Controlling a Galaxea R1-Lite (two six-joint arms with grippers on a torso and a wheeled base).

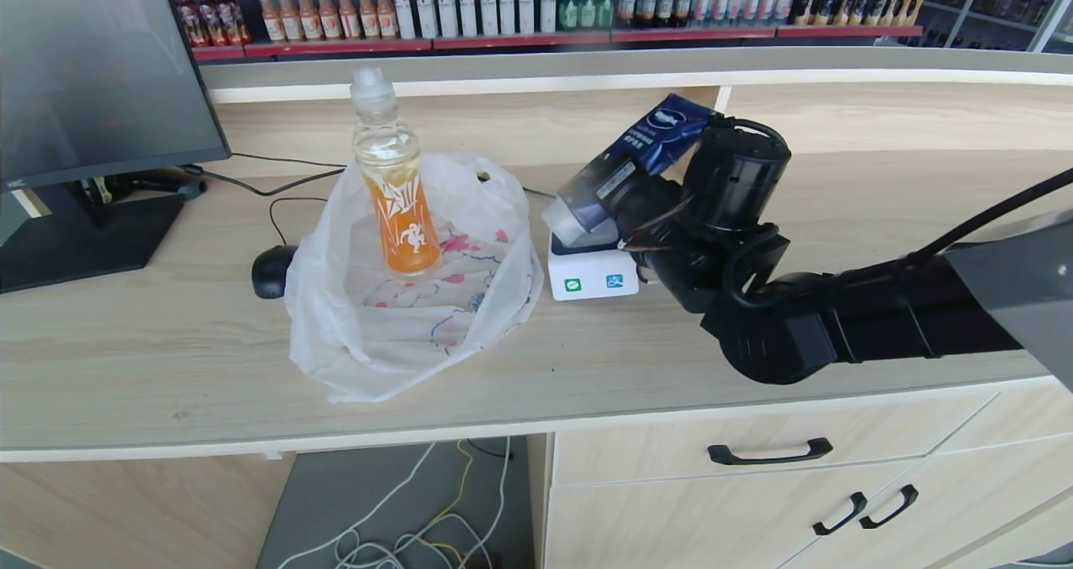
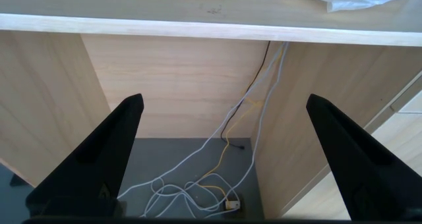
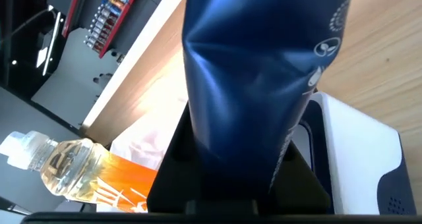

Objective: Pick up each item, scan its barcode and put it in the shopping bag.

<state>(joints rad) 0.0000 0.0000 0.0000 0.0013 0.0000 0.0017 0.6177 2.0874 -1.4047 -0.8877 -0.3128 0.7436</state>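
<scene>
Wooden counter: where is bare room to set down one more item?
Bare: the front-left stretch of the light wooden counter, between the black monitor stand and the white plastic shopping bag, and the strip along its front edge. Crowded: around the white scanner box, where the right gripper holds a dark blue pouch.

Monitor (image 1: 101, 66) and mouse (image 1: 271, 272) on counter (image 1: 151, 359); drinks (image 1: 503, 7) shelved behind.
</scene>
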